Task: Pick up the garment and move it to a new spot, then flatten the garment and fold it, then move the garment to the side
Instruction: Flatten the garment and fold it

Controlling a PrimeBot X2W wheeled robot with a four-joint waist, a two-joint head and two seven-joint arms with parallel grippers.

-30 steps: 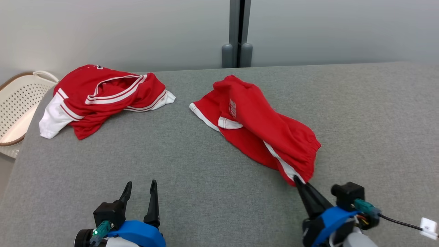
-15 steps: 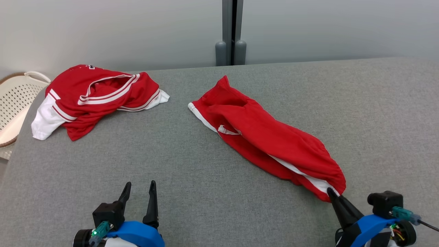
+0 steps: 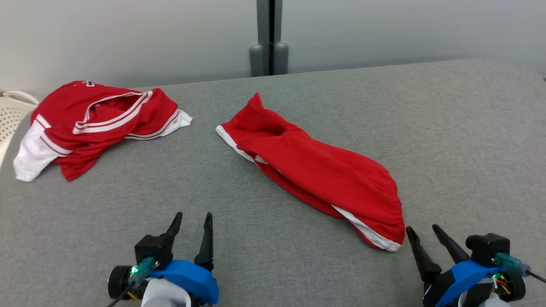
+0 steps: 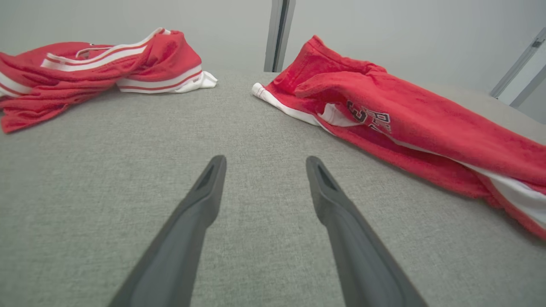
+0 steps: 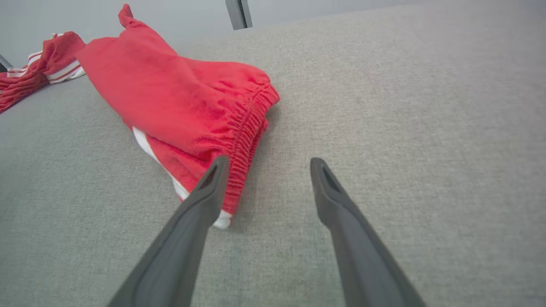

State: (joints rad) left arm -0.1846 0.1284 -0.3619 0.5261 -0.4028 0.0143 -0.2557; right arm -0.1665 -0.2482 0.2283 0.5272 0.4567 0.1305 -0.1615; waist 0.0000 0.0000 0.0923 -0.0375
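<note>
The garment, red shorts with white side stripes, lies stretched diagonally across the middle of the grey table. Its elastic waistband end points toward my right gripper, which stands open just beside that end with nothing between its fingers. In the right wrist view the left finger overlaps the waistband corner. My left gripper rests open at the lower left, well apart from the shorts.
A second red garment with white trim lies bunched at the table's far left. A white perforated basket peeks in at the left edge. A grey post stands behind the table. Bare grey surface spreads to the right.
My right gripper dragged the shorts' waistband end toward the near right, stretching them out, then opened and let go. The head camera has shifted too. The left gripper stayed open.
</note>
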